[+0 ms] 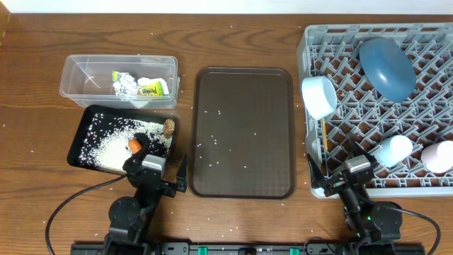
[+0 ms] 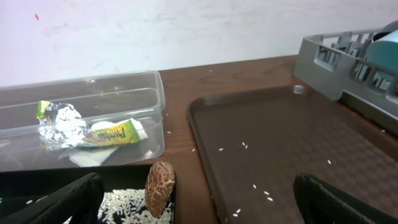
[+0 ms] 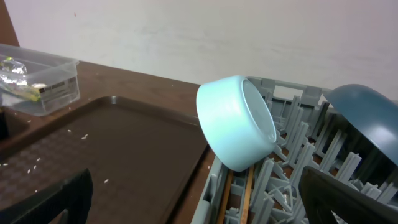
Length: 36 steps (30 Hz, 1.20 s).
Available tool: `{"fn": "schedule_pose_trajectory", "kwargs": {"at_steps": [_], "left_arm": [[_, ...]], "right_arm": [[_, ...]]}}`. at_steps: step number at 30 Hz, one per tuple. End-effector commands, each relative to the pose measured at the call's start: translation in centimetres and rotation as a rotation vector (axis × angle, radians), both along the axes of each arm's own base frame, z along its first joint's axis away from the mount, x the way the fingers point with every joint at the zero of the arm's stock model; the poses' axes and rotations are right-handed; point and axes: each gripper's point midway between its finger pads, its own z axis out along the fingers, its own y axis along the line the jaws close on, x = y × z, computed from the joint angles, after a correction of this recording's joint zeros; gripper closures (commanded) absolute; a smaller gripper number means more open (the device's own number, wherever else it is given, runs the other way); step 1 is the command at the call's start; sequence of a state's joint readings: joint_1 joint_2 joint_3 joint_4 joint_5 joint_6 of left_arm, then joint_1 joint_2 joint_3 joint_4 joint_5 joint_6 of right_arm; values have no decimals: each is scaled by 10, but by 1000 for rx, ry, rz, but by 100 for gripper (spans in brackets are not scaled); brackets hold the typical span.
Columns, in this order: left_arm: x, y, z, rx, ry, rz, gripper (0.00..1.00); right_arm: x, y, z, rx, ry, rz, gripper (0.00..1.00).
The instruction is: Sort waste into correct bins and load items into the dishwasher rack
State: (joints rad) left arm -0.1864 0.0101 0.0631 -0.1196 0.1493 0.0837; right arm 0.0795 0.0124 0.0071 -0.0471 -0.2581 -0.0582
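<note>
**A:** What could have gone wrong from there?

**B:** Mostly the bowl [image 3: 239,124]. It lay tipped on its side at the left edge of the rack [image 1: 340,30], propped on pegs rather than seated between them. The right end effector [image 3: 199,200] sat near that corner, fingers spread and holding nothing, with the bowl ahead of it and a little higher. I judged that a careless brush could have rolled the bowl over the rim onto the serving tray [image 1: 244,78].

**A:** And the wooden sticks [image 3: 239,186]?

**B:** They lay flat on the lattice floor under the bowl. Thin as they were, a nudge might have slipped them through a gap.

**A:** What about the left side?

**B:** The left end effector [image 2: 199,208] was released too, wide open and empty, just beside the near corner of the black tray [image 1: 76,145]. The brown lump [image 2: 160,186] stood near the tray's far right corner, close in front of the fingers. The carrot stick [image 1: 134,145] was next to it on the heap of rice. A clumsy pass there could have knocked the lump out or pushed rice over the rim.

**A:** Anything left to sort?

**B:** Loose rice grains [image 2: 244,145] were scattered on the serving tray, and more lay on the counter [image 1: 42,42]. Two fingers would likely have flicked them about rather than picked them up.

**A:** The rest?

**B:** The foil [image 2: 59,121], wrapper [image 2: 115,134] and napkin [image 1: 147,82] were in the clear tub [image 2: 158,106]. The blue dish [image 1: 386,67] and cups [image 1: 393,150] were in the rack.
</note>
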Motion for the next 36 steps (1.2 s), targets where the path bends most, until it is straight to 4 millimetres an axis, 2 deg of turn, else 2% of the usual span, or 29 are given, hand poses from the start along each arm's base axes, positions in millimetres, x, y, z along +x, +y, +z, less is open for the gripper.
{"fn": "schedule_pose_trajectory", "kwargs": {"at_steps": [1,5,21,36], "left_arm": [[2,0,-6,10,-5,3,2],[5,1,8,0,-79,11,2],[4,1,-12,13,-13,10,2],[4,1,-12,13,-13,9,2]], "right_arm": [[0,-1,0,13,3,-2,1],[0,-1,0,13,3,-2,1],[0,-1,0,13,3,-2,1],[0,-1,0,13,3,-2,1]]}}
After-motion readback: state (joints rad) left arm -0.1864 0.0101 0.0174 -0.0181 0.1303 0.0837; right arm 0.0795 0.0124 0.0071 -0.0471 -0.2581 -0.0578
